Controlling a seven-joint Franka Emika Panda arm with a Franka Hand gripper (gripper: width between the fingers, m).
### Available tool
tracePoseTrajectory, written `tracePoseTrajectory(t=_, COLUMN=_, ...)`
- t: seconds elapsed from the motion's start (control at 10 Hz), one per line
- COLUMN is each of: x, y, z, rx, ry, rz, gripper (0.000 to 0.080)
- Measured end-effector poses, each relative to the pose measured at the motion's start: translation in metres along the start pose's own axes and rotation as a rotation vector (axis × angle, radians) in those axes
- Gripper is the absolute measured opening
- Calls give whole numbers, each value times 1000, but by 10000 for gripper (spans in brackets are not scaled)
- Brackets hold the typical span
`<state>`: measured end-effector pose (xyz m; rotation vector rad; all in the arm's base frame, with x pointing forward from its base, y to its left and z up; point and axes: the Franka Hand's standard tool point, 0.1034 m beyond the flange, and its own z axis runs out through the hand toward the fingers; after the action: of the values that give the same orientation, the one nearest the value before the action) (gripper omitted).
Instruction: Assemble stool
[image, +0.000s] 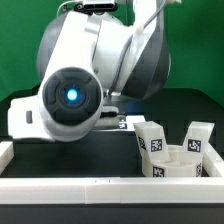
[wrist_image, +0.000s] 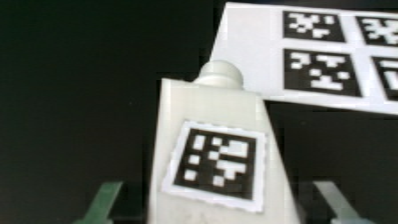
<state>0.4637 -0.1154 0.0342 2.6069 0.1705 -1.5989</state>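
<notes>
One white stool leg (wrist_image: 210, 115) is seen in the wrist view, lying on the dark desk (wrist_image: 71, 80) with one black-and-white tag (wrist_image: 217, 160) on its upper face and one rounded peg (wrist_image: 217, 72) at its far end. The leg is framed by the pincer (wrist_image: 219, 200), whose two greenish fingertips (wrist_image: 111, 200) stand one on each side of it. A thin dark strip is visible between each fingertip and the leg, so it cannot be told whether the leg is actually clamped. The peg end lies just beside the marker board (wrist_image: 263, 45), on which four tags can be counted, some cut by the picture's edge. In the exterior view most of the scene is covered by the one arm (image: 90, 70), and the pincer is hidden behind it. At the exterior view's right a cluster of white stool parts (image: 172, 152) stands on the desk, and about five tags can be counted there. Three white rails (image: 100, 185) are seen at the desk's edges.
</notes>
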Motion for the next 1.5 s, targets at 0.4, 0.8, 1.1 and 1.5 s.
tracePoseTrajectory(t=0.4, x=-10, y=-31, z=-15, rx=28, ry=129, rz=38, gripper=325)
tracePoseTrajectory(t=0.8, x=-5, y=-30, z=-19, rx=19, ry=201, rz=34, gripper=325)
tracePoseTrajectory(t=1.1, x=-10, y=-33, z=-38, rx=23, ry=414, rz=47, gripper=327)
tracePoseTrajectory(t=1.5, x=-36, y=-51, z=-70, rx=15, ry=683, rz=40, gripper=327)
